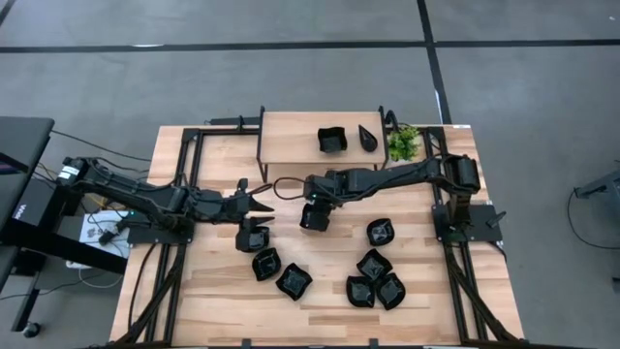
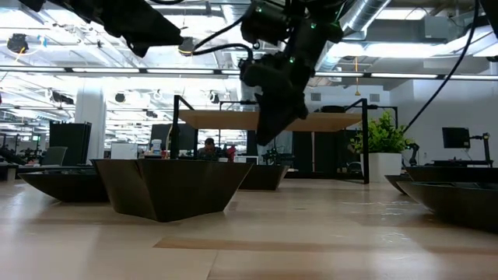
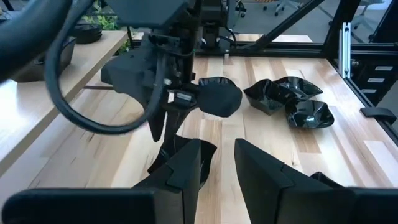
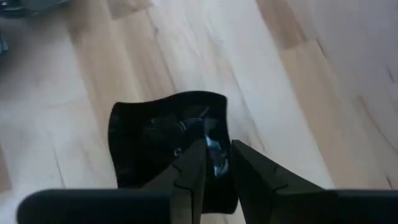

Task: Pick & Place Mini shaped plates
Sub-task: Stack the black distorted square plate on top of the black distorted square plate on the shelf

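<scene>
Small glossy black plates lie about the table: one (image 1: 252, 236) just under my left gripper (image 1: 260, 206), two (image 1: 265, 263) (image 1: 294, 280) nearer the near edge, several more (image 1: 373, 264) to the right. My left gripper (image 3: 217, 165) is open and holds nothing. My right gripper (image 4: 217, 168) hangs at the table's middle, part open above a squarish black plate (image 4: 161, 137). That plate (image 3: 217, 99) shows ahead of the left fingers and rests on the wood (image 2: 276, 113). Two plates (image 1: 332, 140) (image 1: 368, 138) rest on the raised shelf. My right gripper is above the squarish plate, not touching it. The fingers come from above, pointing down. The plate stands on the table below the fingers (image 2: 272, 124).
A raised wooden shelf (image 1: 291, 136) runs along the far edge, with a small green potted plant (image 1: 404, 143) at its right end. Dark frame posts stand at the table's sides. Bare wood lies between the two plate groups (image 1: 325, 257). A person sits in the room beyond (image 2: 208, 146).
</scene>
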Robot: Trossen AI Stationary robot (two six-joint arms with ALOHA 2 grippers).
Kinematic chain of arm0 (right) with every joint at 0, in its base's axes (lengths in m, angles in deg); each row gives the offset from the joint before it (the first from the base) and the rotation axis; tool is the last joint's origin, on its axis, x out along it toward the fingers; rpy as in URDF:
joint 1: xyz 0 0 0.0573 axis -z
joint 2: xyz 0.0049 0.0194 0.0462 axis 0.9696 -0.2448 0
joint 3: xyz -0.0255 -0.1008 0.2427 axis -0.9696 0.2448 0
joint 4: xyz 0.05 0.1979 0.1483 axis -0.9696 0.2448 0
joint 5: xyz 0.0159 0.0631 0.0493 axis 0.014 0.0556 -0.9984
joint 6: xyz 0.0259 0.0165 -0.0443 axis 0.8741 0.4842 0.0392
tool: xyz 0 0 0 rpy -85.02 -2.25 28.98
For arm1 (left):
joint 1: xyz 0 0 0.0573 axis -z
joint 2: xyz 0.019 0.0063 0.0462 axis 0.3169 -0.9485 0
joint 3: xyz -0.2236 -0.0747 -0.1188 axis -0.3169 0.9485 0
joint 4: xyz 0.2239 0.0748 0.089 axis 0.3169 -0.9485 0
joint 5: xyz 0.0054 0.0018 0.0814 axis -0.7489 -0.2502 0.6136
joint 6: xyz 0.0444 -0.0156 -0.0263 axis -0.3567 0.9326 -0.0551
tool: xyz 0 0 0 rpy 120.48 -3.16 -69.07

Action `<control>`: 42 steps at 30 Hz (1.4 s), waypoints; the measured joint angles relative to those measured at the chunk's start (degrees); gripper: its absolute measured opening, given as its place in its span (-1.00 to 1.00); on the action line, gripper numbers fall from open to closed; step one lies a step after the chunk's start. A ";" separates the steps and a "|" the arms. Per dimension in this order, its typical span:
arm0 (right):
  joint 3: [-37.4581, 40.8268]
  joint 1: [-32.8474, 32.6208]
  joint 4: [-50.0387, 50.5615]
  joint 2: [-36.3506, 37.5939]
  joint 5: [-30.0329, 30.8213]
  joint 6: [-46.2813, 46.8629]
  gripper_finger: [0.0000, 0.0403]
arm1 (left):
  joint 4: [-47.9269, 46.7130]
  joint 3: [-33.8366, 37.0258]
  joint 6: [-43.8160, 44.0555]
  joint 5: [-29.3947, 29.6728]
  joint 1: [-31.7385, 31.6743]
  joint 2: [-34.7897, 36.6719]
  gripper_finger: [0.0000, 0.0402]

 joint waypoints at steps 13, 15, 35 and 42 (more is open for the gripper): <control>6.30 -2.04 -7.30 0.02 -0.01 -4.30 -0.64 | -0.20 0.00 0.83 -0.69 0.00 0.00 -0.49; 7.42 -1.91 -7.91 0.01 -0.01 -4.48 -0.64 | -0.20 0.00 0.83 -0.71 0.00 0.00 -0.49; 6.86 -7.79 -6.70 0.02 -5.63 -2.80 -0.64 | -0.37 0.00 0.81 -0.76 0.00 0.00 -0.49; 6.86 -11.12 -6.64 0.02 -7.38 -0.62 -0.65 | -0.37 0.00 0.81 -0.76 0.00 0.00 -0.49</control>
